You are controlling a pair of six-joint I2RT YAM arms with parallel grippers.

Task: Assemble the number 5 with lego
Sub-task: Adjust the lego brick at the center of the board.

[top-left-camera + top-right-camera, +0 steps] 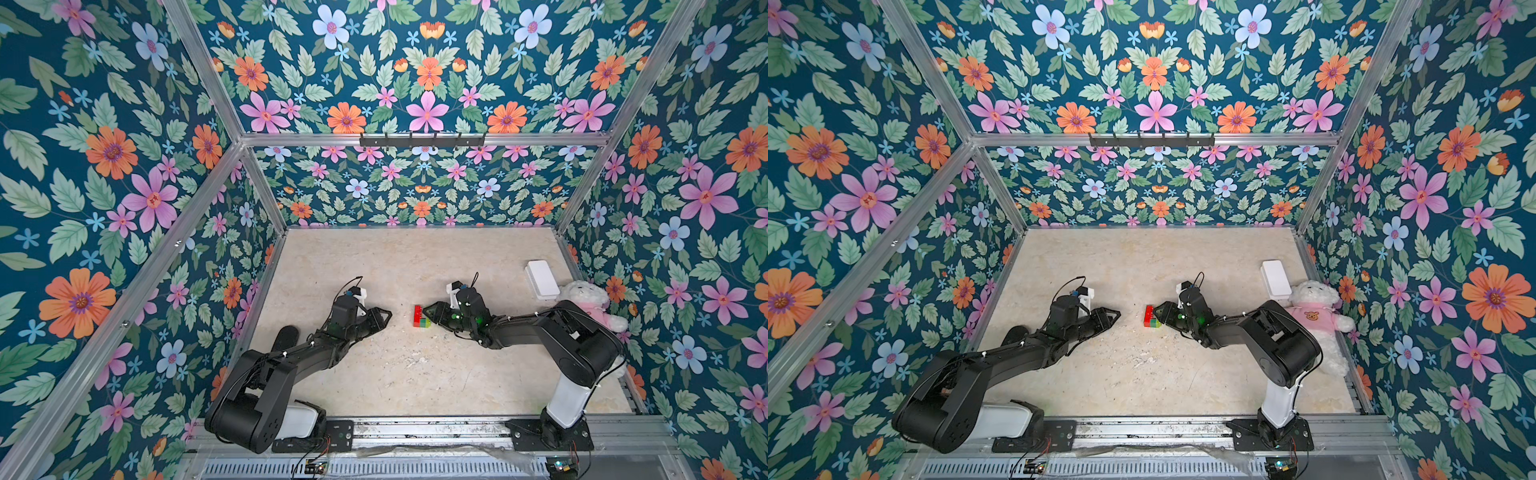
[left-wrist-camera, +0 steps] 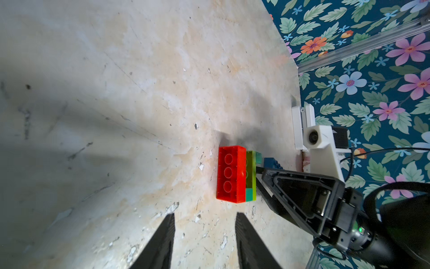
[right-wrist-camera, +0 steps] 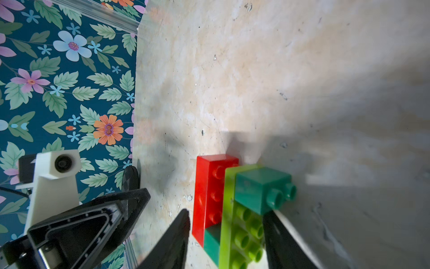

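Note:
The lego stack point(image 1: 419, 317) lies on its side mid-table in both top views. The red brick point(image 2: 229, 174) faces my left gripper. Behind it come a lime-green brick point(image 3: 242, 233) and two small dark-green bricks point(image 3: 260, 188), point(image 3: 211, 242). A blue brick point(image 2: 272, 163) shows just past the stack, partly hidden by my right gripper. My right gripper point(image 3: 226, 213) straddles the stack: one finger rests against the green bricks, and a thin strip of floor shows between the other finger and the red brick. My left gripper point(image 2: 206, 215) stands open and empty, a short way from the red brick.
A white box point(image 1: 542, 279) lies at the back right beside a white plush toy in a pink shirt point(image 1: 590, 303). A black rounded object point(image 1: 286, 336) sits by the left wall. Floral walls close in three sides of the table.

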